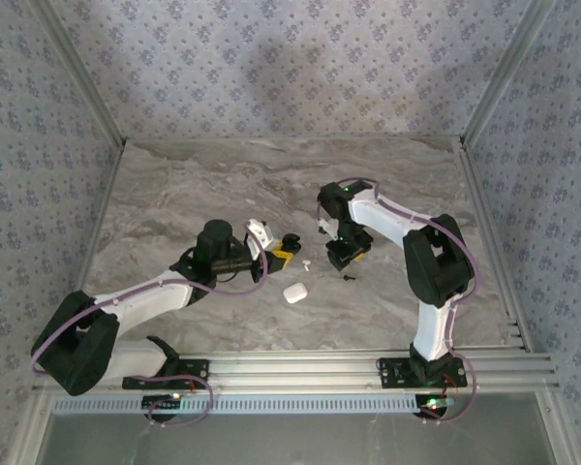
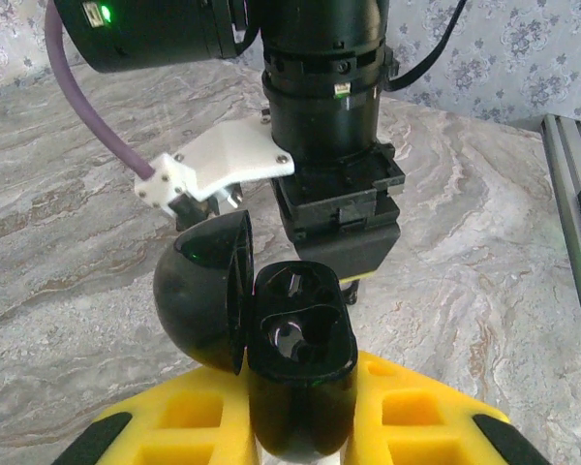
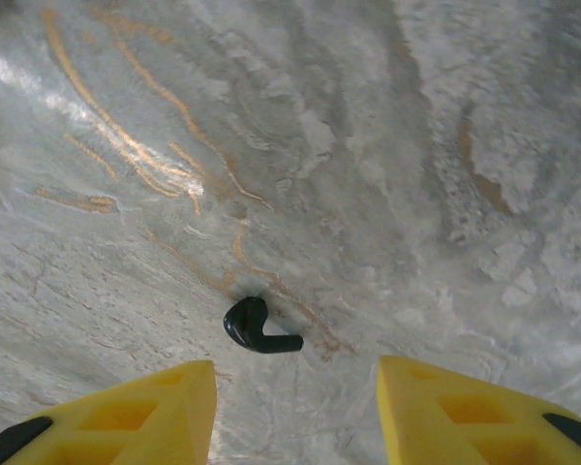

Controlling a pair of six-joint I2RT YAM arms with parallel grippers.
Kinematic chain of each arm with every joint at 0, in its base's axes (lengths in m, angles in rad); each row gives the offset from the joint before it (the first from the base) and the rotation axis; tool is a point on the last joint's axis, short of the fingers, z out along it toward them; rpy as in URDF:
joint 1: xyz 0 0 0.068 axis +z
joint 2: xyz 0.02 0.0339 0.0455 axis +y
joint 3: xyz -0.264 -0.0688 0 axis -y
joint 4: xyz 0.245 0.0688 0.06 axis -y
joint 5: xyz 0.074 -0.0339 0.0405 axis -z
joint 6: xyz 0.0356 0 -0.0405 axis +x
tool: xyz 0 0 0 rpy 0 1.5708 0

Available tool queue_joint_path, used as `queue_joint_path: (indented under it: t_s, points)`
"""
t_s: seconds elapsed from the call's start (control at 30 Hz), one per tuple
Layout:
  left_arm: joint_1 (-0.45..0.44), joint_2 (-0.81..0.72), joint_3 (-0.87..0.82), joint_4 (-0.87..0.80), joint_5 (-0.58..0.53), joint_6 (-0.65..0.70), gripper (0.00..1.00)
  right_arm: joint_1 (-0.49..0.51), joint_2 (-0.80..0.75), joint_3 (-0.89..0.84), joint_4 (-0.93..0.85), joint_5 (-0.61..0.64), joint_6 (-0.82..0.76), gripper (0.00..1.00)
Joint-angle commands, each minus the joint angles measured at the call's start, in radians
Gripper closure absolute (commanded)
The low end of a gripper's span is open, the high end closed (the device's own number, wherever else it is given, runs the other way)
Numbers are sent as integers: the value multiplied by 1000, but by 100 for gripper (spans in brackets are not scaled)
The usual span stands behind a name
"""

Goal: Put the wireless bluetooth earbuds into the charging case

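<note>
Black earbud (image 3: 259,327) is seen flat on the table (image 3: 387,145) just ahead of the right gripper (image 3: 295,373), jaws apart and empty; the case (image 2: 300,334), lid up, is clamped in the left gripper (image 2: 300,387), so descent is best centred over the bud and closed softly.

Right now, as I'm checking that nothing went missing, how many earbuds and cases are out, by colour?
Black: 2, the black open case and the black earbud
White: 2, the white case and the white earbud
Total: 4
</note>
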Motion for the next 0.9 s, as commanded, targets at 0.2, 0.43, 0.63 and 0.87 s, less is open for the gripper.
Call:
queue_joint_path:
  t_s: [0.2, 0.43, 0.63, 0.87]
  points:
    - [2, -35, -11, -25, -7, 18, 80, -32, -123, -161, 113, -99, -483, 43]
    - [5, -49, -15, -34, -10, 23, 80, -112, -303, -295, 191, -320, -807, 48]
    - [4, -47, -17, -37, -9, 25, 80, -118, -356, -362, 213, -340, -1024, 57]
    - [5, -41, -17, -33, -6, 25, 80, -104, -343, -415, 320, -257, -1102, 61]
